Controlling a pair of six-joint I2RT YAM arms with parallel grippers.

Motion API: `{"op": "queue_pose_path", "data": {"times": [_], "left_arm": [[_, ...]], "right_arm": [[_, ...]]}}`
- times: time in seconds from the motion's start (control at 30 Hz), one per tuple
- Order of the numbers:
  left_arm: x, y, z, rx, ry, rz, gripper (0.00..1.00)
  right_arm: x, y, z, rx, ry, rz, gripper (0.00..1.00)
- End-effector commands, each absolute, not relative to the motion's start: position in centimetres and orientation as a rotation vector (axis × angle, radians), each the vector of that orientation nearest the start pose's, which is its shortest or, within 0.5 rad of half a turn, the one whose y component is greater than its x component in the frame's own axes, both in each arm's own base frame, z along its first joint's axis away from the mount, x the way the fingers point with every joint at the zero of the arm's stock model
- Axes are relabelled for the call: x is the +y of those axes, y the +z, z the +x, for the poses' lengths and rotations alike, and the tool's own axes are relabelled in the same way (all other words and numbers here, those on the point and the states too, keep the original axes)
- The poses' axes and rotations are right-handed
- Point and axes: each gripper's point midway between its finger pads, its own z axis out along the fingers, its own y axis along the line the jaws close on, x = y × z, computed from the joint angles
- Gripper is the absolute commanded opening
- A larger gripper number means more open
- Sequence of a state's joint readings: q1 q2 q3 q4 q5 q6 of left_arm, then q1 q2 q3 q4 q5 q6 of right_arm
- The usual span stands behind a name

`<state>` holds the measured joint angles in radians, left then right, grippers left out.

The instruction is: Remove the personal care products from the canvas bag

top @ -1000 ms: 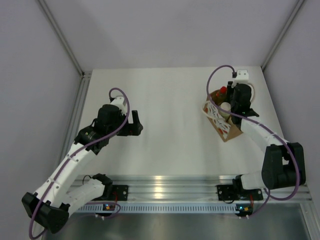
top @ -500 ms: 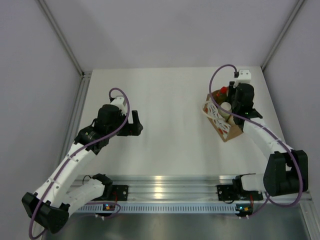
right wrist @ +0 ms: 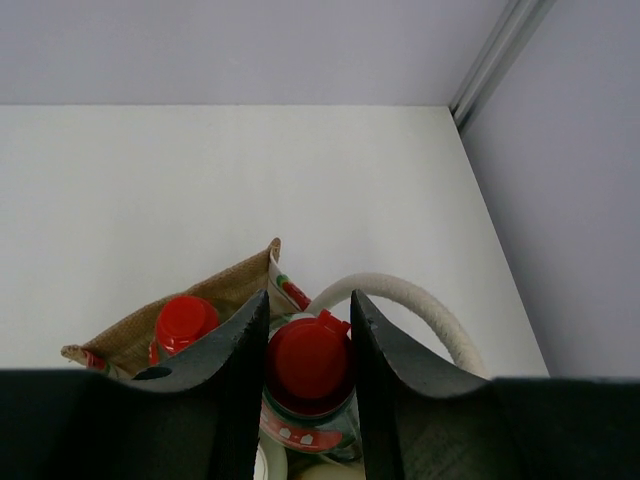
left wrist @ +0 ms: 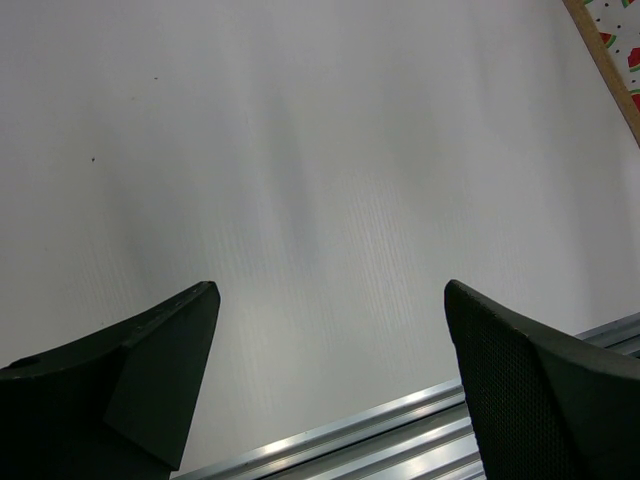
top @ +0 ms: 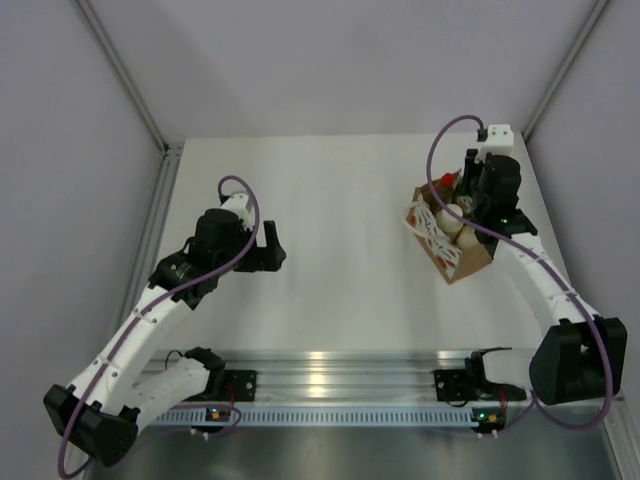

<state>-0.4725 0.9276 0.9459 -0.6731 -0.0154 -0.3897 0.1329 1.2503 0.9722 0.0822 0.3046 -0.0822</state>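
The tan canvas bag stands at the right of the table, with its white rope handle behind my right fingers. My right gripper is shut on the red cap of the green bottle, over the bag's mouth; the bottle's lower part is hidden. The slim bottle's red cap stands in the bag just left of it and also shows in the top view. White tops of other bottles show inside the bag. My left gripper is open and empty above bare table at centre left.
A corner of the bag's watermelon-print lining shows at the top right of the left wrist view. The metal rail runs along the near table edge. Grey walls close in the table on the left, back and right.
My right gripper has moved toward the back right and upward over the bag, with the red-capped green bottle in it. The left arm has not moved.
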Motion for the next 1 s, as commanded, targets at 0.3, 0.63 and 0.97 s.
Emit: {"op": "queue_pose_path", "data": {"times": [0.3,0.63,0.97], "left_arm": [[-14.2,21.9,25.0,2.195,-0.465,0.098,0.98],[-14.3,22.0,24.9,2.191,-0.471,0.101,0.98],[-14.3,22.3,24.8,2.18,-0.484,0.108,0.98]], "right_arm": [[-0.3,41.6,40.0,1.465,-0.171,0.066,0.0],[0.1,45.6,38.4,1.448,-0.14,0.044,0.0],[2.2,48.5,36.8,1.414,-0.016,-0.025,0.0]]}}
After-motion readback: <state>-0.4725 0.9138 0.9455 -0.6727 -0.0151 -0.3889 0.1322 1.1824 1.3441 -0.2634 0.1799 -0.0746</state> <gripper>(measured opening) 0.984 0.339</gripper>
